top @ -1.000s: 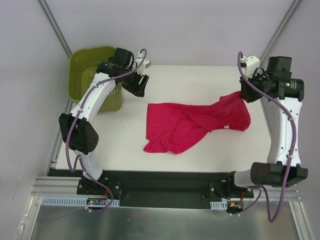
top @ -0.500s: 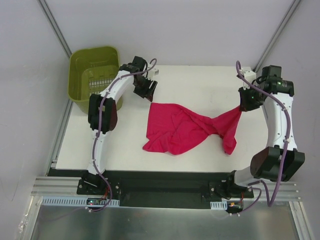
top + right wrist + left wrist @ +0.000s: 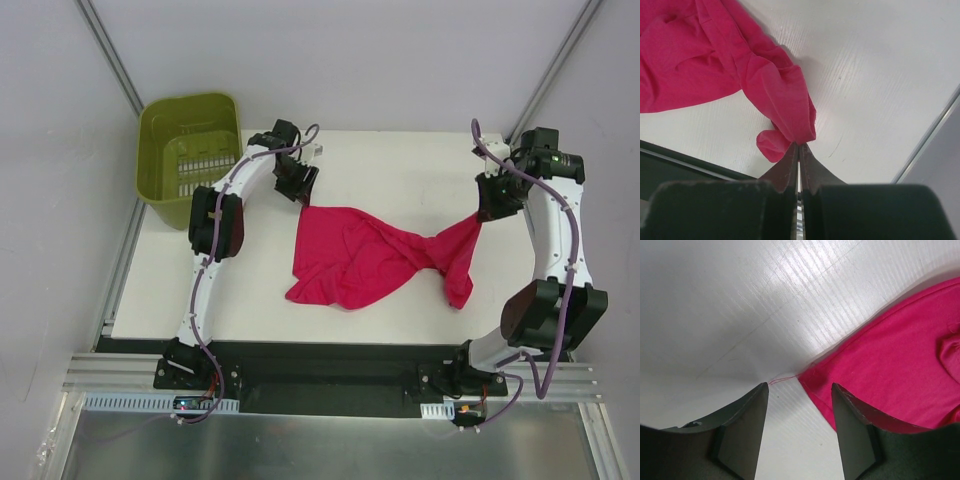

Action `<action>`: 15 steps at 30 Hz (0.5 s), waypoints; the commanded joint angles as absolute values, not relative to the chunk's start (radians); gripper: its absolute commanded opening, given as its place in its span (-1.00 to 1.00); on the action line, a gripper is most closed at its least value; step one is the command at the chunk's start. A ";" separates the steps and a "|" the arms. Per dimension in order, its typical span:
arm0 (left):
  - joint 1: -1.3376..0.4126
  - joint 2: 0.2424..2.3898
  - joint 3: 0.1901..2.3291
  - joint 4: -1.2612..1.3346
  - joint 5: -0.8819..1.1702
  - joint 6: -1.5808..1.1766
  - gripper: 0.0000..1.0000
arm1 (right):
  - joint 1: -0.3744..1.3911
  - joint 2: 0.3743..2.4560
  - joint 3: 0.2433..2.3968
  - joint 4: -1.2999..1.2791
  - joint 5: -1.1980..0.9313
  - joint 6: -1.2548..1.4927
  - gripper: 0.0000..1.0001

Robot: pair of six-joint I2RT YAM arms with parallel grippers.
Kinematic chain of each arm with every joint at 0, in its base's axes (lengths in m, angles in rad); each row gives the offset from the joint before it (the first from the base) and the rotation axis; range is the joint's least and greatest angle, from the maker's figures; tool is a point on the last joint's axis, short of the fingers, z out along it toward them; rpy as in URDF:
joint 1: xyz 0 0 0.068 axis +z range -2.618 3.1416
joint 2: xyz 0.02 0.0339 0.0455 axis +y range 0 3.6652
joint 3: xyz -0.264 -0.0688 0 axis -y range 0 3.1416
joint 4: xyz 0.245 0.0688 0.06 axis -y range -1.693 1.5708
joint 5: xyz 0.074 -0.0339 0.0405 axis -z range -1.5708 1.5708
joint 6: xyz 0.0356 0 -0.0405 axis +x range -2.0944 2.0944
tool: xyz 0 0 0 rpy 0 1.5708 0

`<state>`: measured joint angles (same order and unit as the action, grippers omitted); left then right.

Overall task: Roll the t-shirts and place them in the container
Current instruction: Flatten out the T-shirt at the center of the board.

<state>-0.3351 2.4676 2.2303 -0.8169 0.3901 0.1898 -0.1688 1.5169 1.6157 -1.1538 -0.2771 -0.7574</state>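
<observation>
The plain, thin-fabric magenta-red short-sleeved t-shirt (image 3: 360,255) lies crumpled and unrolled. Its left portion rests spread on the white table surface (image 3: 400,170). Its right end is gathered into a twisted strand, raised and pinched in the right gripper (image 3: 488,208), with one fold hanging down.

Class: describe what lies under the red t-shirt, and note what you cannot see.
The t-shirt lies on the white table. Its right end hangs from the shut right gripper, bare table beneath. Anything under the bunched part is covered.
</observation>
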 commanded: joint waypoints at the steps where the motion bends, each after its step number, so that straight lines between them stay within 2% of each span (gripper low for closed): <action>1: -0.345 2.487 2.257 -0.834 0.422 0.172 0.05 | -0.175 1.535 1.664 -1.177 -0.278 -0.721 -0.99; 9: -0.350 2.520 2.253 -0.834 0.413 0.172 -0.07 | -0.173 1.552 1.669 -1.170 -0.267 -0.716 -0.99; 13: -0.356 2.546 2.272 -0.838 0.431 0.181 -0.27 | -0.173 1.555 1.655 -1.160 -0.256 -0.718 -0.99; 15: -0.362 2.549 2.275 -0.838 0.445 0.201 -0.51 | -0.173 1.565 1.648 -1.155 -0.236 -0.716 -0.99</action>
